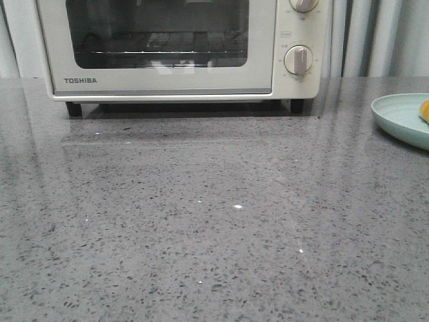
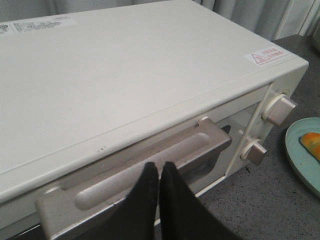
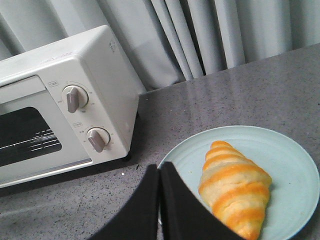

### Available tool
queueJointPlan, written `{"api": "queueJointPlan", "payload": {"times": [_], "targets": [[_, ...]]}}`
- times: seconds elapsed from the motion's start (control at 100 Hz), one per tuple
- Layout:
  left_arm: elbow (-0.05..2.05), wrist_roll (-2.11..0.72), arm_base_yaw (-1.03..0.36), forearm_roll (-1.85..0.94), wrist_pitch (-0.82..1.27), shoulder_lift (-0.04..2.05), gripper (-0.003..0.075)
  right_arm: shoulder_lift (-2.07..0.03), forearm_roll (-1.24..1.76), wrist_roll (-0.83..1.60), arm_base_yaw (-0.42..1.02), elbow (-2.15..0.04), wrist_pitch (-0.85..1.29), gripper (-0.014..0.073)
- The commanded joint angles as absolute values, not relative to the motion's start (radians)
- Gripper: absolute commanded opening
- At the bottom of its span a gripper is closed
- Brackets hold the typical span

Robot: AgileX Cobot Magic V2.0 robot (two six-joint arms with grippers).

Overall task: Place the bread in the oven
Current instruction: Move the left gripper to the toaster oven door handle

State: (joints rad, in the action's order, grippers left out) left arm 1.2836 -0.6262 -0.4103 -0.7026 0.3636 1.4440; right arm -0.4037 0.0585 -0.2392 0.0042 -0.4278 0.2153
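The bread [image 3: 235, 192] lies on a pale green plate [image 3: 290, 155] on the grey counter [image 1: 214, 221], to the right of the oven [image 1: 167, 50], whose door is closed. The right gripper [image 3: 160, 172] hangs well short of the bread, fingers pressed together, holding nothing. The left gripper [image 2: 159, 170], also pressed together, sits at the oven's door handle [image 2: 150, 162].

The striped golden bread [image 3: 235, 192] lies on a plate [image 3: 290, 150]. The cream oven [image 1: 167, 80] stands nearby, door shut.
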Motion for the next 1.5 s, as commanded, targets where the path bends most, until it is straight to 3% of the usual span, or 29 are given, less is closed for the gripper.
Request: {"api": "queueJointPlan", "payload": {"times": [0.0,0.8,1.49], "targets": [[1.321,-0.637,-0.417,-0.743,0.314,1.429,-0.0021,-0.418,0.044,-0.234,-0.001,-0.466,0.147,-0.0048],[1.321,-0.681,-0.417,-0.748,0.22,1.48,-0.0021,-0.418,0.044,-0.234,-0.001,-0.466,0.148,-0.0048],[1.321,-0.679,-0.417,-0.709,0.462,1.499,-0.0022,-0.418,0.046,-0.234,-0.001,-0.466,0.158,-0.0048]]}}
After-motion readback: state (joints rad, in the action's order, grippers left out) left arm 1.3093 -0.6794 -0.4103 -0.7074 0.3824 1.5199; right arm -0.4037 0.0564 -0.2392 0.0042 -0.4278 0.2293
